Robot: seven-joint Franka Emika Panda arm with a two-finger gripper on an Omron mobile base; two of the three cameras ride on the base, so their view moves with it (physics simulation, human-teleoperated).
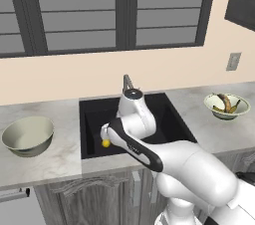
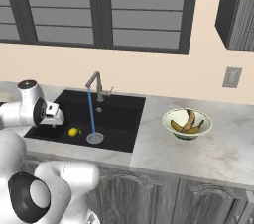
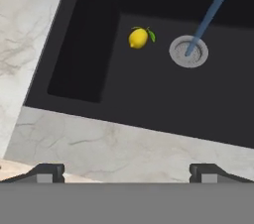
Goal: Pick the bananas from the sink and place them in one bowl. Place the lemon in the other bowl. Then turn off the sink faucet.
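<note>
With both bananas [image 2: 188, 122] lying in the green-rimmed bowl [image 2: 168, 116] on the counter, the gripper [image 3: 126, 171] hung wide open and empty above the sink [image 3: 149, 94], where the lemon [image 3: 138, 37] sat beside the drain [image 3: 188, 51].

The lemon [image 3: 138, 38] lies alone on the black sink [image 3: 149, 94] floor, open above and on every side. Nearest it, well apart, is the water stream [image 3: 213, 7] falling to the drain [image 3: 188, 51] beside it. The faucet [image 2: 95, 83] rises at the rear rim. The front surface [image 3: 114, 151] is bare.
</note>
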